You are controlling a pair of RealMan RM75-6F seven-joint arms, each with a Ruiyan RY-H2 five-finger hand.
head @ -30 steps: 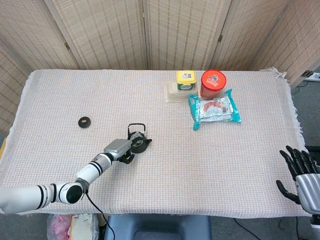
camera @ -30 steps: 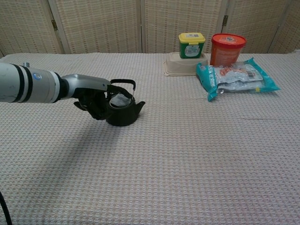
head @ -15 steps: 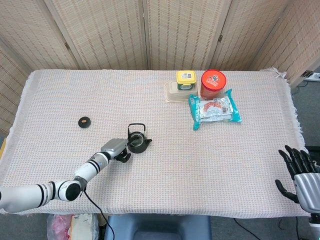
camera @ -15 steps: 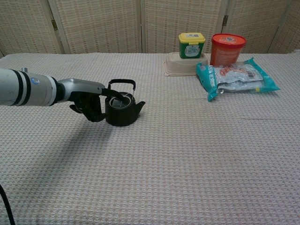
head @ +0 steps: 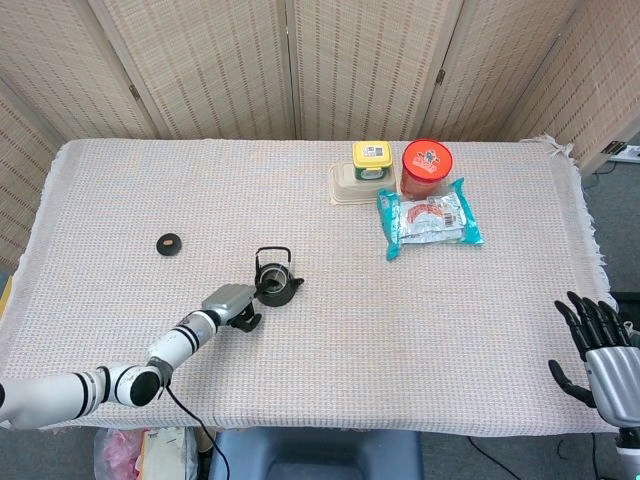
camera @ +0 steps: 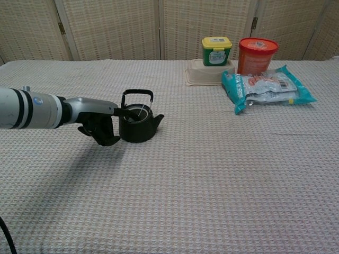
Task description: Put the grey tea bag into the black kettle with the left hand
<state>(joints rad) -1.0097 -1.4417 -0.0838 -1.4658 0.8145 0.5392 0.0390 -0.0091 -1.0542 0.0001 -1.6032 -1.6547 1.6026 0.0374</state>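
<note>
The black kettle stands upright on the woven tablecloth, its handle raised and its top without a lid. A pale grey tea bag lies inside the opening. My left hand is just left of the kettle, holding nothing, with one finger reaching toward the rim and the others hanging down. My right hand hovers above the table's near right corner, fingers spread and empty; only the head view shows it.
A small black lid lies left of the kettle. At the back right stand a yellow-lidded jar, a red canister, a beige container and a teal packet.
My left hand has moved down a little beside the kettle. The tea bag stays inside the kettle. The right hand has not moved.
</note>
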